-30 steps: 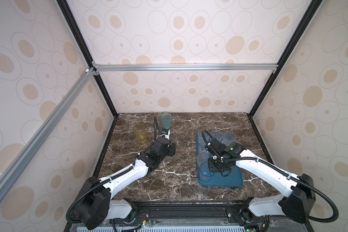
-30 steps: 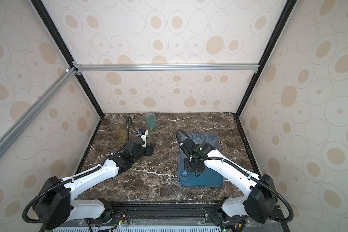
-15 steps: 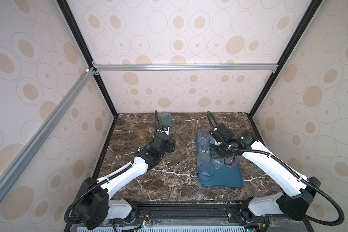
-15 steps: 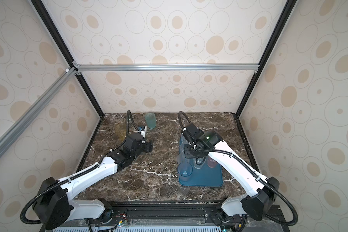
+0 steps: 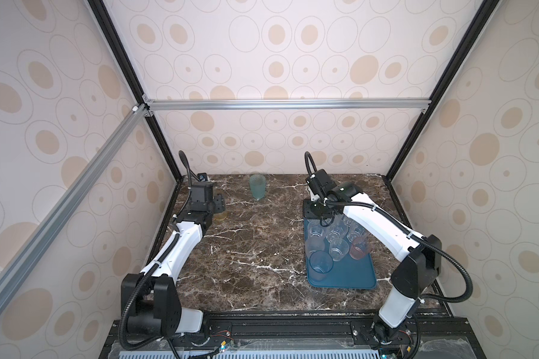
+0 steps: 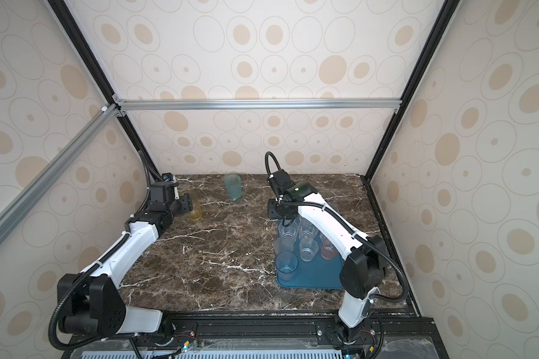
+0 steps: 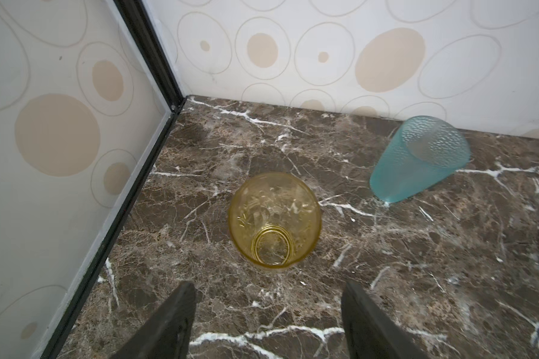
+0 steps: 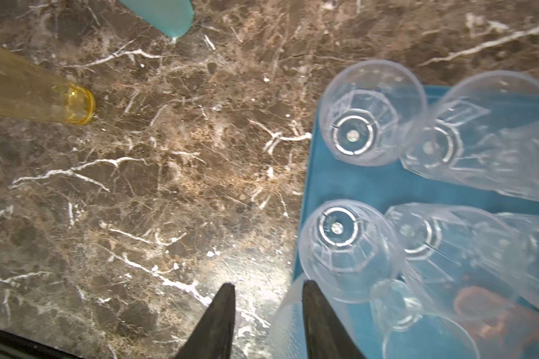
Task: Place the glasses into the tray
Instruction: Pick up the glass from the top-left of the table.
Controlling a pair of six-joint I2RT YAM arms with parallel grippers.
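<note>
Left gripper (image 7: 268, 284): jaws standing wide apart, holding nothing, hovering just short of the amber glass (image 7: 274, 220).
Amber glass: standing upright on the marble table (image 5: 255, 248) near the far left corner, off the tray (image 5: 349, 276).
Teal glass (image 5: 257, 186): standing upright by the back wall, well apart from the tray.
Right gripper (image 8: 268, 283): jaws partly apart, gripping nothing, hanging over the tray's far left corner.
Clear glasses (image 5: 336, 231): standing clustered in the tray's far half, a pinkish glass (image 5: 358, 248) sitting among them.
</note>
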